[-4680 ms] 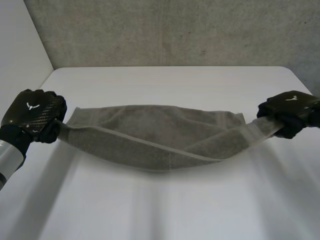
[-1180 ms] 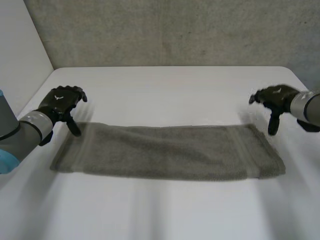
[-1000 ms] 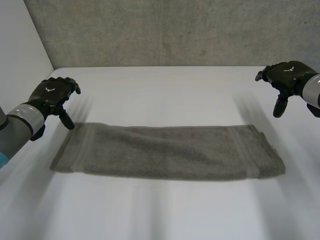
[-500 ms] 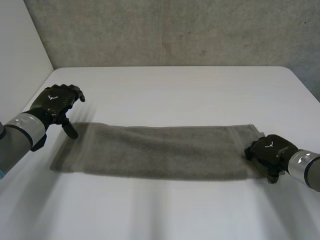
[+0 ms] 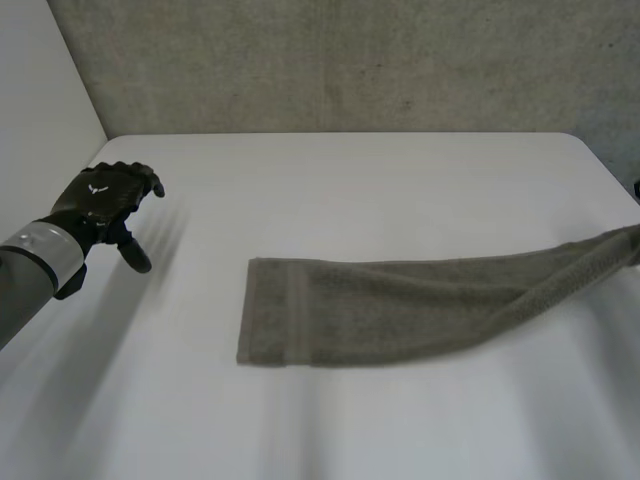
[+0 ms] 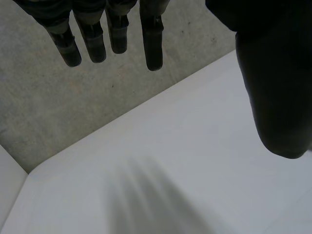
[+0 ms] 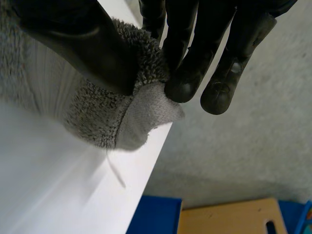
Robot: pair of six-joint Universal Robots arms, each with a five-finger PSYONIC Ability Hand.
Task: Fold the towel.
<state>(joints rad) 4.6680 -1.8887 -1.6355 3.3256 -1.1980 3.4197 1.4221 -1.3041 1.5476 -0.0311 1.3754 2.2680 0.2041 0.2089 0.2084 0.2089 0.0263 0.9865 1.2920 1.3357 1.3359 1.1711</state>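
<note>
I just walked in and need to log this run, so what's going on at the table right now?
The robot is working on a grey towel on the white table. Its right hand pinches one end of the towel between thumb and fingers at the table's right edge, so that end is raised off the surface while the other end lies flat near the middle. The left hand is open and hovers above bare table, apart from the towel.

We read no text, numbers or labels anywhere; just a small white emblem [image 5: 97,190], no letters, on the left hand [image 5: 104,203] back
</note>
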